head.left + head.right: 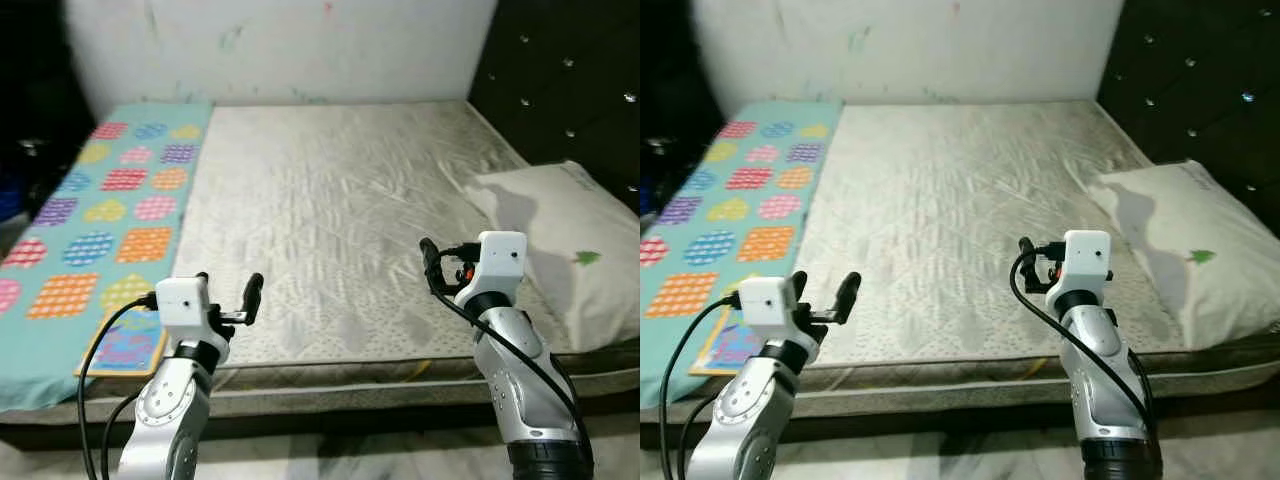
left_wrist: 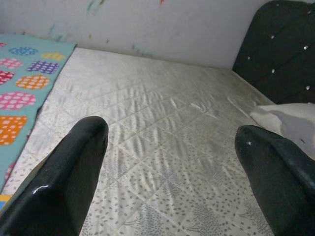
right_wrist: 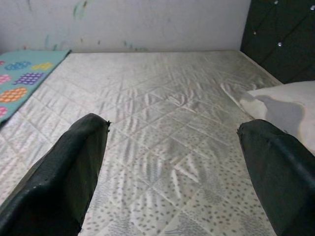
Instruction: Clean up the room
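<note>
The bare, quilted off-white mattress (image 1: 330, 210) with a fine leaf print spans the width of the scene, its near edge running just beyond both arms. A white pillow (image 1: 560, 240) with a grey patch and a small green leaf mark lies on the mattress at the robot's right, against the black tufted headboard (image 1: 570, 80) studded with shiny buttons. A turquoise blanket (image 1: 100, 220) printed with multicoloured dotted shapes covers the mattress strip at the robot's left, reaching from the far wall down to the near edge. A flat children's book (image 1: 128, 345) with a blue and orange cover rests on the near end of this blanket, just beside the left arm.

The left gripper (image 1: 228, 290) is held above the near edge of the mattress, close to the book — its two black fingers (image 2: 64, 182) are spread wide apart with nothing between them. The right gripper (image 1: 432, 258) hovers over the mattress near the pillow; its fingers (image 3: 64, 177) are likewise released, set far apart and grasping nothing. Both grippers point toward the far wall.

The white wall (image 1: 300, 45) behind the bed carries faint coloured scribbles. A strip of pale marbled floor (image 1: 340, 460) shows below the bed frame, between the two silver arms.
</note>
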